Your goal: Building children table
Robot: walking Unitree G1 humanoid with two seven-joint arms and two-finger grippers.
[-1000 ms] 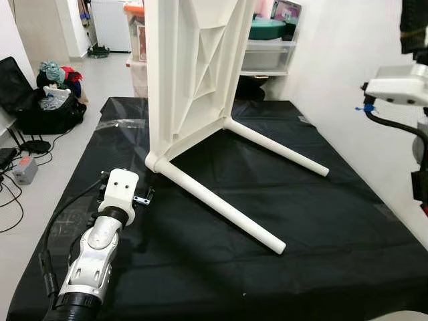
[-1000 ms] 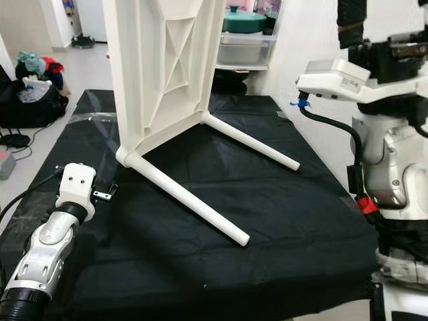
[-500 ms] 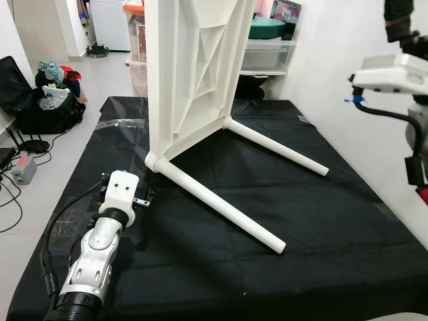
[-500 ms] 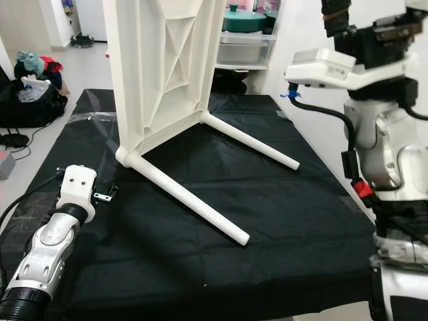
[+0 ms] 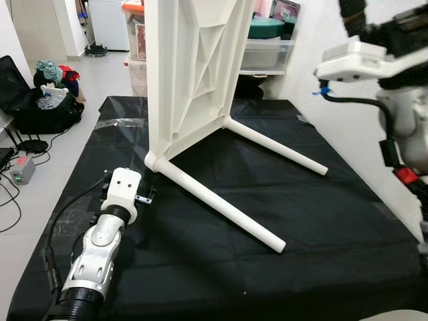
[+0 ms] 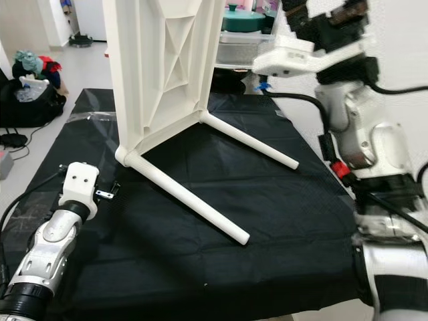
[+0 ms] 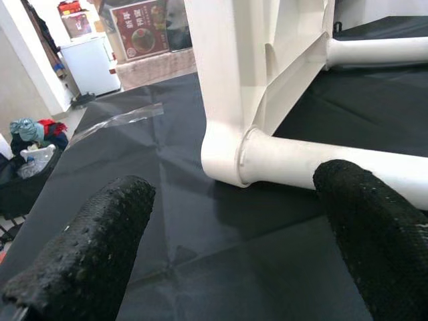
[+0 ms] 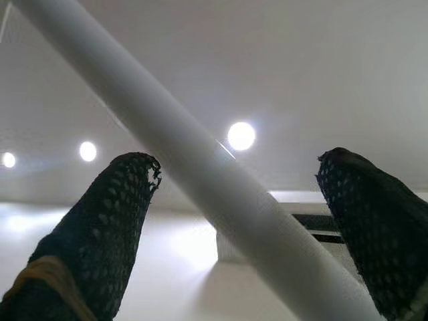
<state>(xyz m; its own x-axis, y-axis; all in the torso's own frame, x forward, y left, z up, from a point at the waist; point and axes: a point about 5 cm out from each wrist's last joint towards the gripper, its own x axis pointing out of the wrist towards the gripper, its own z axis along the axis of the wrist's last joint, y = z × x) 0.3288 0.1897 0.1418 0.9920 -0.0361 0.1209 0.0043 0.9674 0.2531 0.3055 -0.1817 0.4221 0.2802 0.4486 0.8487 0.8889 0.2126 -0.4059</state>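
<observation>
The left gripper [image 7: 221,247] sits low at 7 o'clock over the black cloth [image 5: 321,227], its 2 fingers [image 7: 87,247] spread wide with nothing between them, pointed at the socket where a leg joins the tabletop. The white children's table [image 5: 194,73] stands tipped on its edge on the cloth at about 12 o'clock, ribbed underside facing 3 o'clock. 2 round white legs lie out from it along the cloth: the near leg [image 5: 221,204] runs toward 5 o'clock, the far leg [image 5: 274,146] toward 3 o'clock. At 2 o'clock the right arm [image 6: 354,127] is raised high, and its gripper [image 8: 241,221] points at the ceiling with fingers [image 8: 100,234] spread apart; a white tube [image 8: 174,154] crosses between them, and I cannot tell whether they touch it. Beyond the cloth, at 10 o'clock, a black bag [image 5: 40,107] with clothes lies on the floor; storage drawers [image 5: 267,53] stand behind the table at 1 o'clock.
</observation>
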